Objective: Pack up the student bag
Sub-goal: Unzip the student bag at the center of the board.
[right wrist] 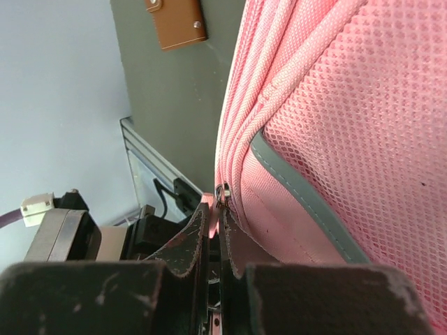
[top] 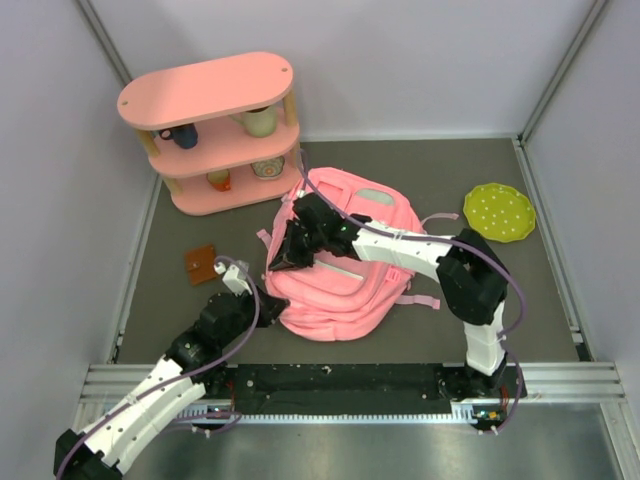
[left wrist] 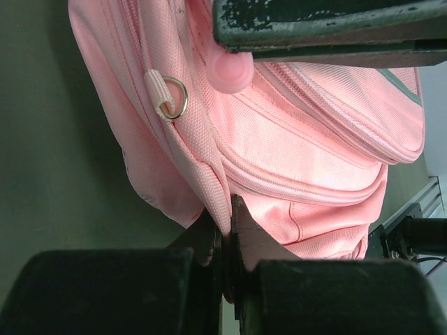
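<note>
Top external view: one bag, one shelf, one plate, one wallet, four small vessels and two arms on one table.

The bag is soft pink fabric and lies flat at the table's centre. Its zipped pockets are stacked toward 6 o'clock, a pale patch sits near its 12 o'clock end, and thin straps trail out at 3 o'clock. The right wrist view shows a mesh panel edged with grey piping. The left wrist view shows a metal D-ring on a fabric loop.

The left tool is at the bag's 8 o'clock edge, pinched narrow on a fold of its seam. The right tool is at the bag's 10 o'clock side, clamped on a pink zip pull.

The pink oval shelf stands at 11 o'clock and has three tiers. The middle tier holds a blue cup and a cream mug. The bottom tier holds an orange cup and a patterned bowl. I cannot tell what is inside the bag.

The green dotted plate lies at 2 o'clock. The brown wallet lies at 9 o'clock, apart from the bag.
</note>
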